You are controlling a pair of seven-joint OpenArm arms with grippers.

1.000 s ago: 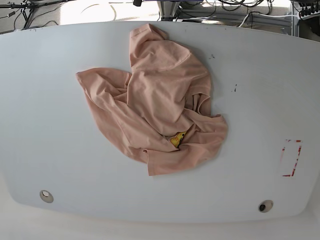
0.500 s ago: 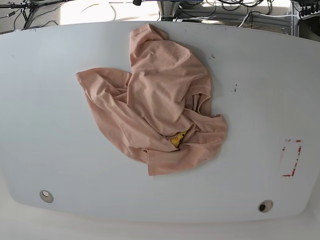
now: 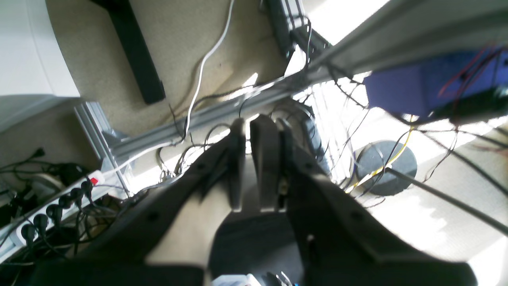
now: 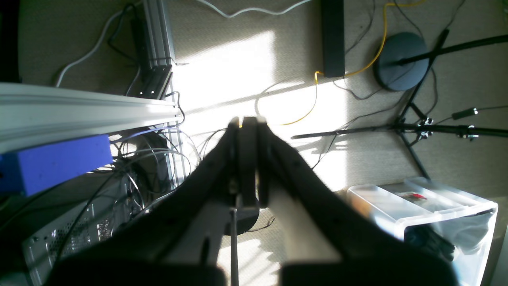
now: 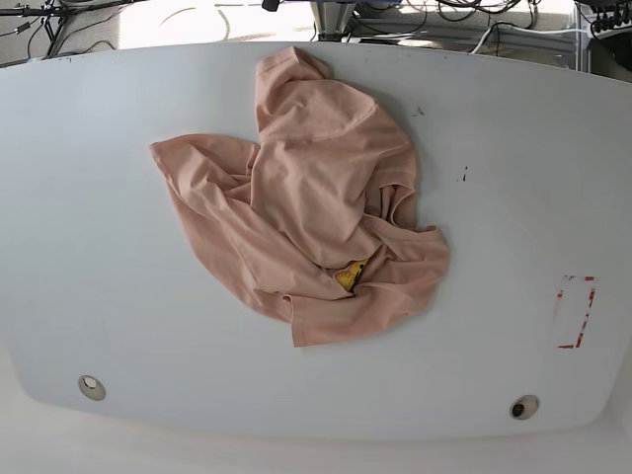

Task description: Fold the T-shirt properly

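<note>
The salmon-pink T-shirt [image 5: 306,212] lies crumpled in a heap on the white table [image 5: 89,257], a bit of its yellow emblem [image 5: 349,273] peeking from a fold. Neither arm shows in the base view. My left gripper [image 3: 249,123] hangs off the table over the floor, its fingers nearly together with nothing between them. My right gripper [image 4: 248,120] is also over the floor, fingers pressed shut and empty. The T-shirt is out of sight in both wrist views.
A red-outlined rectangle [image 5: 575,312] marks the table at the right. Two round holes [image 5: 91,386] [image 5: 523,406] sit near the front edge. Cables, a power strip [image 3: 51,202], aluminium rails and a clear bin [image 4: 428,214] lie on the floor.
</note>
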